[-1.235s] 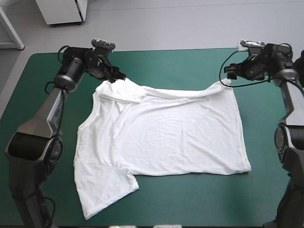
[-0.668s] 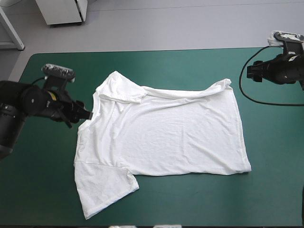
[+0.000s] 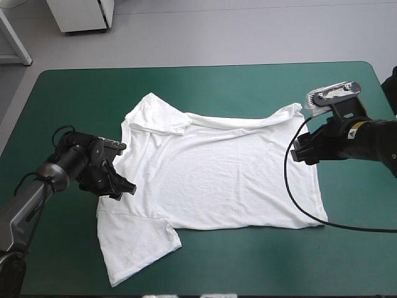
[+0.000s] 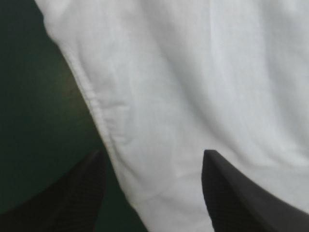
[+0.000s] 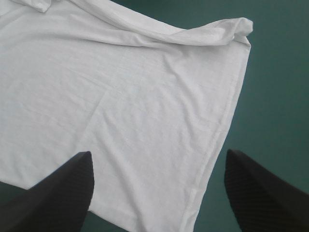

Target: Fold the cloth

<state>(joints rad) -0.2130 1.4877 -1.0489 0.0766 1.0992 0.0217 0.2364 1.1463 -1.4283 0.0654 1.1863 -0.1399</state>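
two grippers of mine had just changed station: earlier they were up at the far corners of the t-shirt [image 3: 217,180], and since then they had let go, swung out wide and come back in at its sides, the left one low, the right one high. my left gripper [image 3: 126,186] was at the shirt's left edge, between the far sleeve [image 3: 158,115], which lay doubled over onto the body, and the near sleeve [image 3: 133,245], which lay spread toward the table's near edge. its fingers stood wide apart with the seamed edge of the cloth running between them, nothing pinched. my right gripper [image 3: 298,152] hovered over the hem [image 3: 317,186] on the right side, just as wide, the hem line passing between its fingers. the t-shirt itself had not shifted: it lay flat and open on the teal-green cover [image 3: 205,87], roughly mid-table, its far edge still rumpled in a roll. i judged the spreading done and the first fold about to begin, with both grippers needing to drop and close on those side edges together. the slack far edge could spoil a clean crease.
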